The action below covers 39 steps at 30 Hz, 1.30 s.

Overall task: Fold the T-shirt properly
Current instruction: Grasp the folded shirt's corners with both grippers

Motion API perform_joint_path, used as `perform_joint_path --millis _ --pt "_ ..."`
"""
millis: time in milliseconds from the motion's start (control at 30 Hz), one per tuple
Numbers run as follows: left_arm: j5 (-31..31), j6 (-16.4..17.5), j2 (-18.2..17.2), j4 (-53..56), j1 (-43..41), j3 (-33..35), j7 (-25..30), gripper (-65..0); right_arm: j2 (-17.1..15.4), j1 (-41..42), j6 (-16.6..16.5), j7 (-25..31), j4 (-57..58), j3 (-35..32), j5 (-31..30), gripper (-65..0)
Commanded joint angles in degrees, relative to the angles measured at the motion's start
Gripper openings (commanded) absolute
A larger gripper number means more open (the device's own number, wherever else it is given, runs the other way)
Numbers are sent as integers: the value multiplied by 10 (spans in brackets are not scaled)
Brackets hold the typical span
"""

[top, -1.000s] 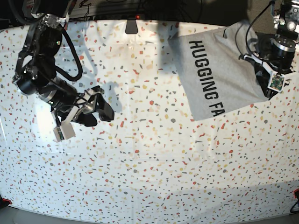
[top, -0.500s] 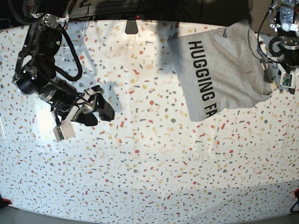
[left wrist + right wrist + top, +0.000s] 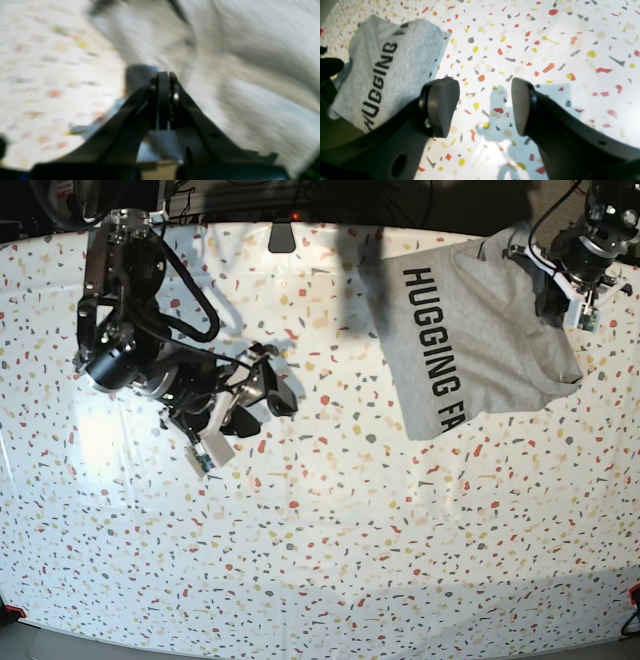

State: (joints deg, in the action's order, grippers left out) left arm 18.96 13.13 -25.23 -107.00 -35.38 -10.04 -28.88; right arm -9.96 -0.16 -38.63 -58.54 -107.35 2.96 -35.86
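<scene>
T-shirt (image 3: 470,340) lies partly folded at about 1 o'clock on the speckled table (image 3: 330,540), black lettering facing up; also seen in the right wrist view (image 3: 382,65). Left gripper (image 3: 556,290) sits over the shirt's far right part; in the blurred left wrist view its jaws (image 3: 162,100) are pressed together with no cloth visible between them. Right gripper (image 3: 262,395) hovers at about 10 o'clock above bare table, well apart from the shirt, its pads (image 3: 443,105) spread wide and empty.
</scene>
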Motion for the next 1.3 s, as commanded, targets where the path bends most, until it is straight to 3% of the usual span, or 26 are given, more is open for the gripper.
perform_joint_path --millis 0,167,400,467,600,667,867,1000,1167,1267 --pt "7 4 -5 -9 0 -4 -1 -650 -2 10 -1 16 -9 -9 -3 -284" --pt "4 4 19 23 5 -3 -9 -650 -2 10 0 15 -10 -31 -2 -284" --pt "-97 6 49 166 97 -3 44 -650 -2 9 1 0 -10 -30 -1 -284" --pt "-118 29 55 206 135 -3 59 -650 -2 9 1 -1 -10 -30 -2 -284" --pt "-124 121 78 263 210 3 74 -650 -2 9 1 -1 -10 -30 -1 -284" --pt "-154 140 98 282 244 20 90 -650 -2 9 1 -5 -10 -30 -1 -284" --pt "-209 140 139 318 327 145 103 -650 -2 9 1 -11 -10 -30 0 -284" --pt "-208 93 148 316 381 200 104 -650 -2 7 1 -10 -10 -30 22 -284" --pt "-165 79 137 275 425 202 72 -650 -2 6 1 -1 -9 -26 34 -284" --pt "-94 79 113 218 431 202 28 -650 -2 6 1 36 -9 -22 59 -284"
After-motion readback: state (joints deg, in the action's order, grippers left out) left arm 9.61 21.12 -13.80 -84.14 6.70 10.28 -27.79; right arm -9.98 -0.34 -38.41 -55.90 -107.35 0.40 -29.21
